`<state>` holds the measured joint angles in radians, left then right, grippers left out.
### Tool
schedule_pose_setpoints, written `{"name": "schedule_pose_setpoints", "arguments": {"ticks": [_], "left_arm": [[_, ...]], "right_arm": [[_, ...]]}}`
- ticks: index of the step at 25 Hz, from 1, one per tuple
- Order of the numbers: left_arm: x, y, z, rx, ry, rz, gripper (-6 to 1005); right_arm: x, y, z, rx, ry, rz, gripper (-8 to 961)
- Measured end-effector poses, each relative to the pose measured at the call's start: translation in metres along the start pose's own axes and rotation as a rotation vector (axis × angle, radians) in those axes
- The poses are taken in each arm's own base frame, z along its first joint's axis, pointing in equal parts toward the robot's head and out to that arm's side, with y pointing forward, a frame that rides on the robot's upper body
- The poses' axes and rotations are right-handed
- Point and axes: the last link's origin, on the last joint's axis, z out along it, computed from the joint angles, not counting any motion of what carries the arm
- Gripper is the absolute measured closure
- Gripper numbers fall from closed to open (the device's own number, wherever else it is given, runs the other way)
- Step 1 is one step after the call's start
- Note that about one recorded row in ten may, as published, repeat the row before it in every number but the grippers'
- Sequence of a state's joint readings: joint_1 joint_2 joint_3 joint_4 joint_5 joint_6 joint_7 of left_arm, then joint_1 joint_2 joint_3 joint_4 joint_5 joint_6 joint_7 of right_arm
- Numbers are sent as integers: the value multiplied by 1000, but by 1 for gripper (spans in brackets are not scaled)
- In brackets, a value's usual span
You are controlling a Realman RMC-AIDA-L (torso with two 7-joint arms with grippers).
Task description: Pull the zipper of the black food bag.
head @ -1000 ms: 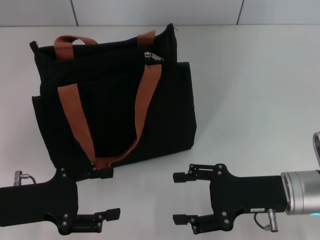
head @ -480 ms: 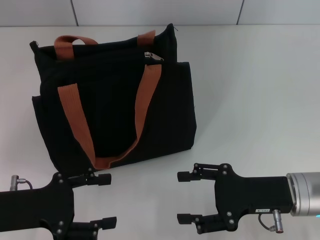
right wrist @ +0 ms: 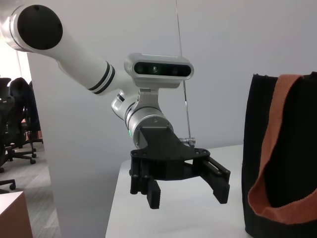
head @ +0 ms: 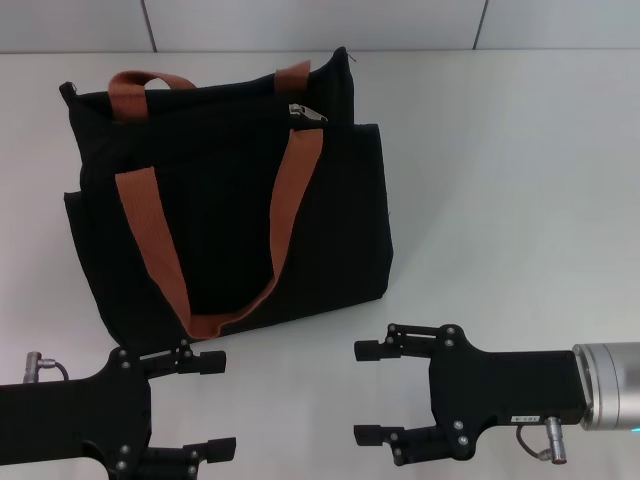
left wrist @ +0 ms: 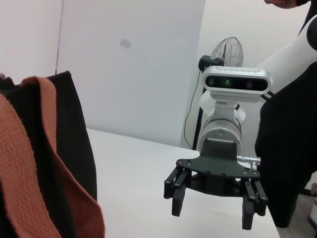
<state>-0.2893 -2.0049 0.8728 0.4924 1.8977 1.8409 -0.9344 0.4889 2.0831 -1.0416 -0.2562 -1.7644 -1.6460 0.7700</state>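
The black food bag (head: 220, 210) stands upright on the white table (head: 500, 180), left of centre, with two rust-orange straps (head: 290, 200) across it. The silver zipper slider (head: 305, 113) sits near the bag's far edge, towards its right end. My left gripper (head: 215, 403) is open and empty, just in front of the bag's near edge. My right gripper (head: 360, 392) is open and empty, in front of the bag's near right corner. The left wrist view shows the bag (left wrist: 74, 124) and the right gripper (left wrist: 212, 214). The right wrist view shows the bag (right wrist: 257, 148) and the left gripper (right wrist: 188, 198).
Bare white tabletop lies to the right of the bag. A pale wall runs along the table's far edge (head: 450, 50). A standing fan (left wrist: 230, 52) and a person in black (left wrist: 290, 148) are beyond the table.
The left gripper has drawn back a little towards the table's near edge, and the right one has moved slightly right. The bag and zipper have not moved.
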Motion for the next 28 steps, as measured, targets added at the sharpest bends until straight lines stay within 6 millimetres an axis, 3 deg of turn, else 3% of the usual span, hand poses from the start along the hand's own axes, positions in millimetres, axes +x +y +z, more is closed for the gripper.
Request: {"name": "schedule_pose_setpoints", "arguments": {"ticks": [28], "left_arm": [[1,-1,1,2,5,2,172]], "right_arm": [[-1,-2,1,3,1,-3,171]]}}
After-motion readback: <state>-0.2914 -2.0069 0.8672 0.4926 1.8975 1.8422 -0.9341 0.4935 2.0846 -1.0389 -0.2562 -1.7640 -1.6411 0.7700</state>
